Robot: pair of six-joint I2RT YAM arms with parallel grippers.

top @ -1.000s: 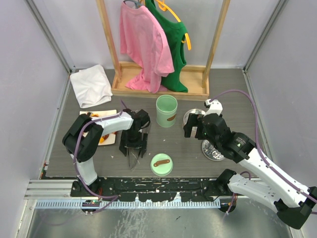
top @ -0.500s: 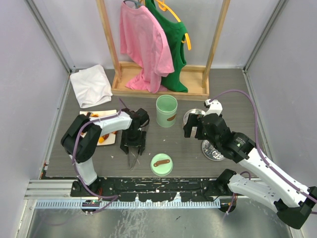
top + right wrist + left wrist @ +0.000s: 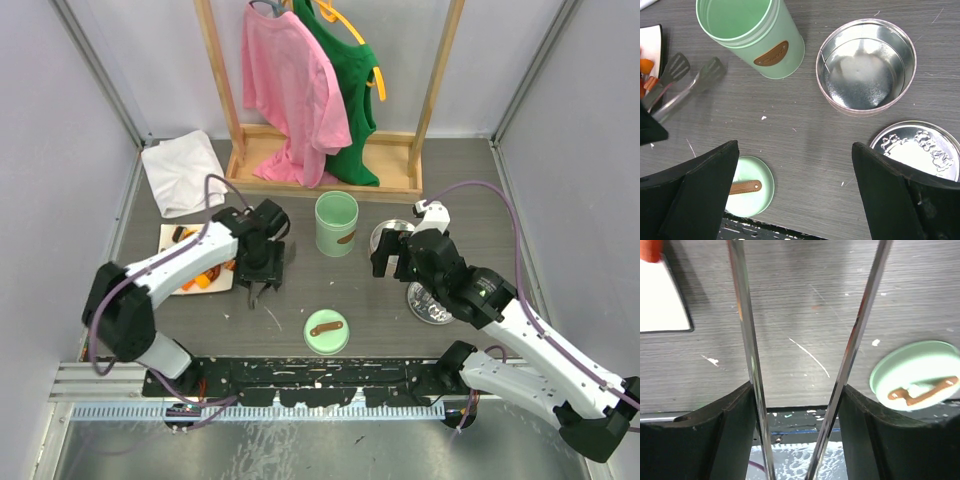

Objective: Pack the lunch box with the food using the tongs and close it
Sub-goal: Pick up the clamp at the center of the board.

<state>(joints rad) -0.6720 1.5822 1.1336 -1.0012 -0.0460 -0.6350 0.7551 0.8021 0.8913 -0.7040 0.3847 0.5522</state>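
Observation:
My left gripper (image 3: 262,268) (image 3: 797,387) is shut on the tongs (image 3: 747,340), one finger pressing each slender metal arm from outside. In the right wrist view the tongs (image 3: 690,85) slant up off the table, their flat tips beside the green canister. The food (image 3: 207,280) (image 3: 646,67), orange and red pieces, lies on a white plate (image 3: 185,235) (image 3: 660,300) to the left of that gripper. The lunch box (image 3: 865,65), a round metal tin, stands open and empty, with its embossed lid (image 3: 917,150) (image 3: 430,305) beside it. Over the table near the tin, my right gripper (image 3: 392,255) (image 3: 795,145) hangs open and empty.
A mint green canister (image 3: 336,222) (image 3: 750,35) stands open mid-table. Its lid (image 3: 326,330) (image 3: 747,187) (image 3: 915,377) lies near the front rail. At the back are a wooden rack (image 3: 320,175) with pink and green shirts and a folded white cloth (image 3: 182,172).
The left arm has pulled back from the near edge toward the plate. Its fingers have closed in on the tongs, which have come up off the table. The right arm has not moved.

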